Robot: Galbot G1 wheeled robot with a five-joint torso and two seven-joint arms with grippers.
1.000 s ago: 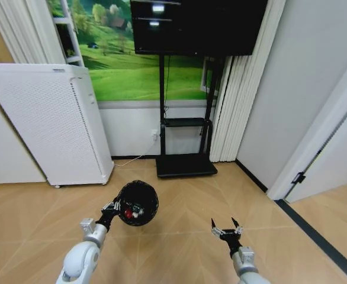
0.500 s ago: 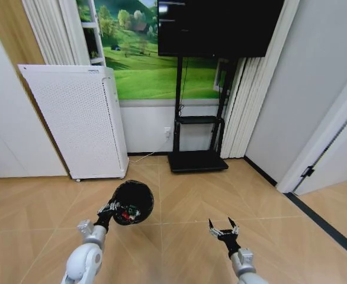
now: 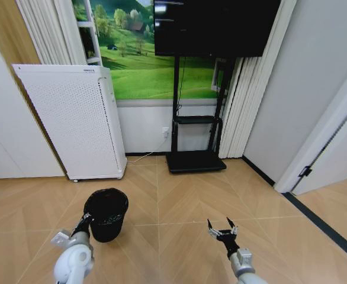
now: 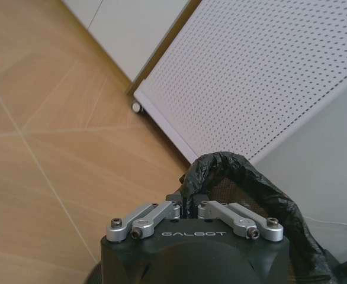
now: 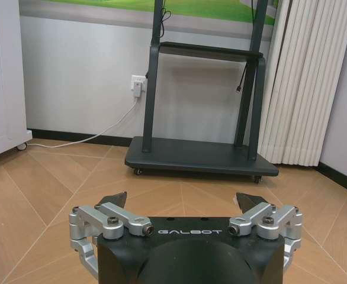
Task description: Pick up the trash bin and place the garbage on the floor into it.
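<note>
The left end effector (image 3: 86, 220) is closed on the near rim of the trash bin (image 3: 106, 214), pinching the crinkly black bag liner along with the edge. In the left wrist view, the left end effector (image 4: 188, 204) has its silver linkages drawn together just beneath the bag's folded lip, and the trash bin (image 4: 244, 195) extends away from it. The bin is held tilted off the floor (image 3: 179, 207), directly ahead of the left end effector. Beyond the bin, farther from the end effector, stands a tall white perforated appliance (image 3: 73, 121) on small casters against the wall.

The right end effector (image 3: 222, 230) hangs above the parquet, well apart from the bin, with its fingers spread wide and nothing between them. In the right wrist view, the right end effector (image 5: 182, 204) shows two dark fingertips set far apart. Ahead of it stands a black TV stand (image 5: 200, 157) on casters, with a white cable trailing from a wall outlet (image 5: 137, 86).
</note>
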